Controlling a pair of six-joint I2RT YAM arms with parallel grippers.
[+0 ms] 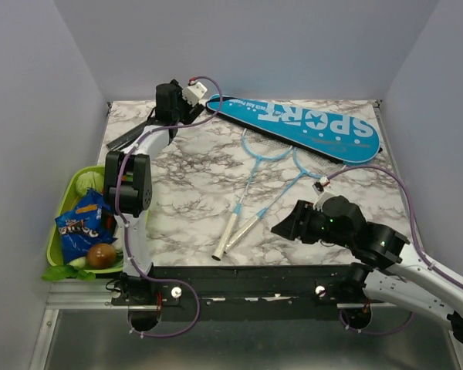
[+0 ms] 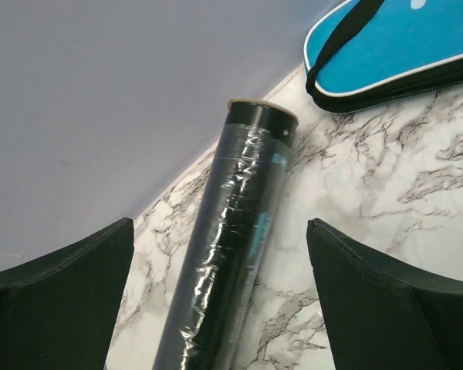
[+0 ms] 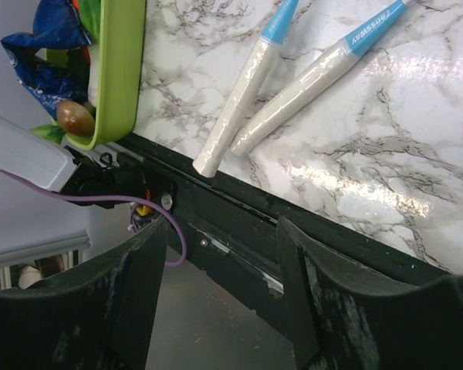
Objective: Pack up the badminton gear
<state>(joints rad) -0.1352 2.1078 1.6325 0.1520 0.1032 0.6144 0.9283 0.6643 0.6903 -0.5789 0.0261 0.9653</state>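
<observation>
Marble table (image 1: 193, 193), dark tube (image 2: 231, 239) lying diagonally, capped end near blue cover (image 2: 401, 38)

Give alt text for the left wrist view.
A dark tube wrapped in clear film lies on the marble table beside the wall, between the fingers of the open left hand. The end of a blue racket cover shows at upper right.

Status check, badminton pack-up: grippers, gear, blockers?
Left gripper open over dark tube, not gripping. Right gripper open, empty, at front edge. Rackets lie outside blue cover. Nothing blocking tube.
</observation>
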